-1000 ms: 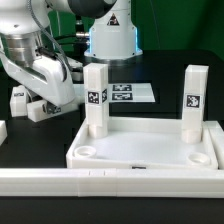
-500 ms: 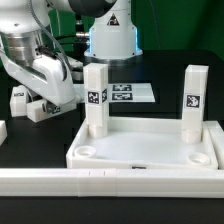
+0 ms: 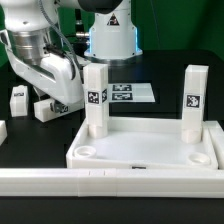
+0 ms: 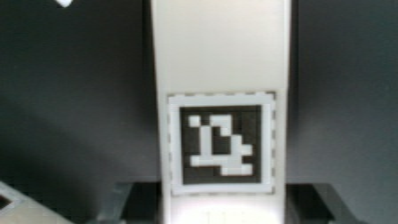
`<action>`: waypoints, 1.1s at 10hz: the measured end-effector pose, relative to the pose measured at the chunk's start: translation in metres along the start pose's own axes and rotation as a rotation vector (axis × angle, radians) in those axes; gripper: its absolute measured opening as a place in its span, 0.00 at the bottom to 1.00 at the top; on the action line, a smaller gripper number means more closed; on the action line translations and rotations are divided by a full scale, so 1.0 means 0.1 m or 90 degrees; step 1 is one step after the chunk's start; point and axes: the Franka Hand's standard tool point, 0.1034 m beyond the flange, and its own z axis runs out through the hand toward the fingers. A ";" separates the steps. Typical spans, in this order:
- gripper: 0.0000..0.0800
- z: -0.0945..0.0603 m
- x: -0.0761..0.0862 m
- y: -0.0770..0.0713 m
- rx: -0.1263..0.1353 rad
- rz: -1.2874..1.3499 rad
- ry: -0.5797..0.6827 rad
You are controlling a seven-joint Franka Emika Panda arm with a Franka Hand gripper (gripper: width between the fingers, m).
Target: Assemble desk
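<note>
The desk top (image 3: 150,150), a white rimmed tray with round corner sockets, lies in front. Two tagged white legs stand upright in its far corners, one toward the exterior view's left (image 3: 95,98) and one toward its right (image 3: 194,98). My gripper (image 3: 52,100) hangs over the black table left of the tray, shut on a third leg (image 3: 44,108) held lying flat. In the wrist view this leg (image 4: 219,60) runs lengthways out of the gripper (image 4: 222,205), its tag facing the camera, with a dark finger (image 4: 139,200) on each side.
Another loose leg (image 3: 18,97) lies on the table further to the exterior view's left. The marker board (image 3: 128,93) lies flat behind the tray. A long low white rail (image 3: 110,181) runs along the front. A white piece (image 3: 3,130) shows at the left edge.
The arm has shifted a little toward the exterior view's right, carrying the held leg with it. The tray and its two upright legs have not moved.
</note>
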 end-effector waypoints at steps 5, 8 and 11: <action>0.36 0.04 -0.03 -0.03 0.004 0.142 -0.004; 0.36 0.04 -0.02 -0.03 0.004 0.012 -0.002; 0.36 0.03 -0.02 -0.03 0.005 -0.150 -0.008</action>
